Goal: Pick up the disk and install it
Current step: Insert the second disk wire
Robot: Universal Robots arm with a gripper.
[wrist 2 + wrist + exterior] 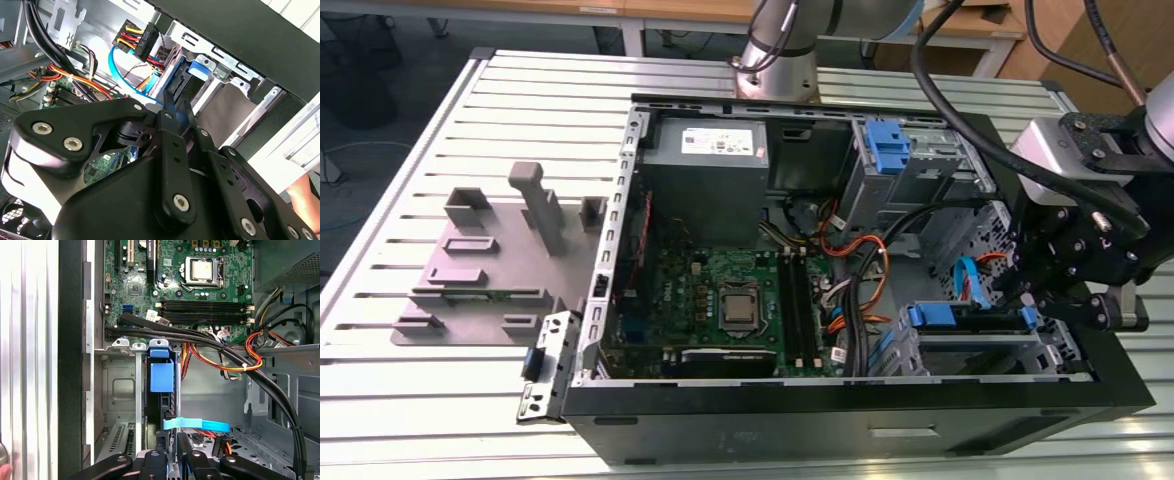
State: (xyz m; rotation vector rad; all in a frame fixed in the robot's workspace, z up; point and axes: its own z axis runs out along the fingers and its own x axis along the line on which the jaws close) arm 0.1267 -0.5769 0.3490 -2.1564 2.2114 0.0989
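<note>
In the exterior view, an open computer box [854, 415] lies on the desk [547, 75]. The disk [933, 316] is not out on the desk. It sits inside the box, in the metal drive slot [987, 352] near the exterior view's right. The hand [1047, 305] hangs right at the far end of that slot, very close to the disk. So the picking up looks done, and the disk looks mostly put in.

In the second wrist view, the hand [177, 107] points its two thin fingers [168, 102] at the blue frame of the disk [196, 70]. The tips are near the frame. I cannot tell if they touch it.

In the first wrist view, the disk [161, 376] stands on its edge in the drive slot [120, 390], with its blue tab up by the green board [150, 285]. A light blue cable [197, 424] crosses just beside it. The hand [172, 460] is at the other end of the disk, one finger on each side of its thin edge. I cannot tell if the hand is squeezing the disk or has let go. I also cannot tell if the disk is pushed all the way in.
</note>
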